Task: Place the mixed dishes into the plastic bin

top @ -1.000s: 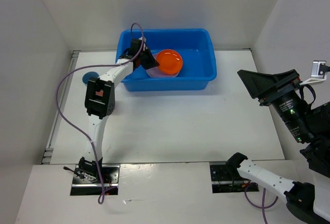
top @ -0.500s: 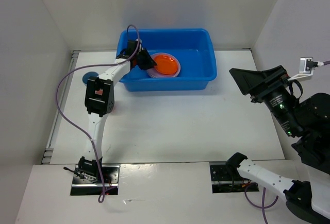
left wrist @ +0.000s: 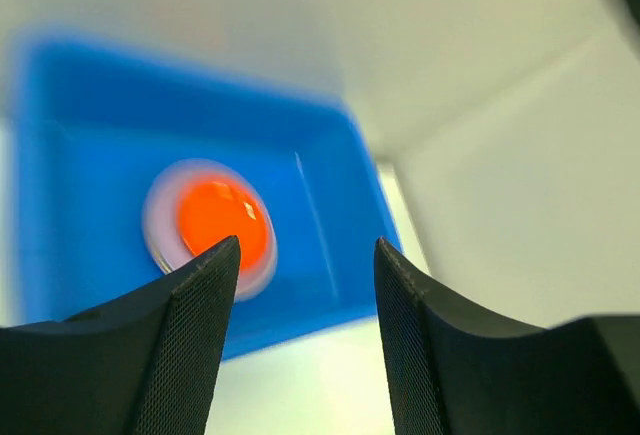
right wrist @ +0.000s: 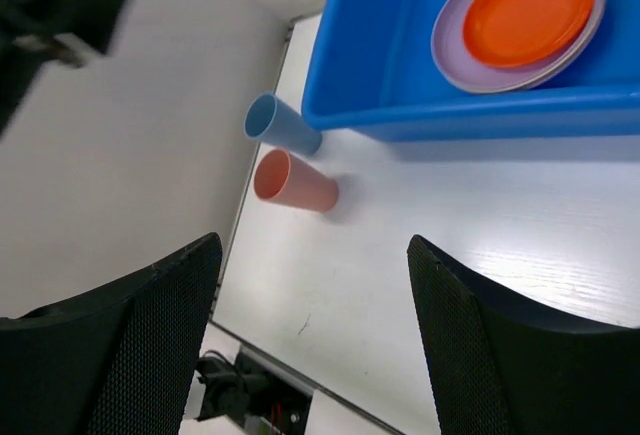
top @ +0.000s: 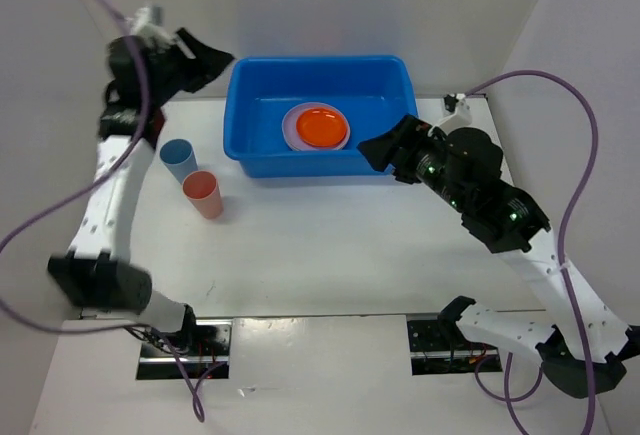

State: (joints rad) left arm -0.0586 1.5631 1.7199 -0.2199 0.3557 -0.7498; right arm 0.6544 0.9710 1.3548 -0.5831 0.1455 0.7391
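Since the earlier frame the left gripper [top: 210, 60] has come up and out of the plastic bin [top: 320, 163] and now hangs high beyond its far-left corner. Its fingers stand apart with nothing between them, and its own camera looks back down at what it let go. The orange plate [top: 321, 126] lies flat on the lavender plate [top: 290, 127] on the bin floor, a little left of centre; no other plates can be made out under them. Meanwhile the right gripper [top: 372, 148] has swung in from far off the bin's right side and hovers over the near-right rim, jaws wide and empty. What is left, by the look of it, is the two cups. The light blue cup [top: 178, 158] and the salmon cup [top: 203, 194] stand mouth up on the table [top: 330, 245] off the bin's near-left corner, just beside each other and outside it. To do the next pick well, take the salmon cup first, since it sits further from the bin wall. Come straight down with the jaws astride it so the neighbour is not tipped, then lift clear above the rim before crossing over. The right arm would have to reach along the bin's whole front wall. The left arm is nearer, but its slack cable hangs on that side.
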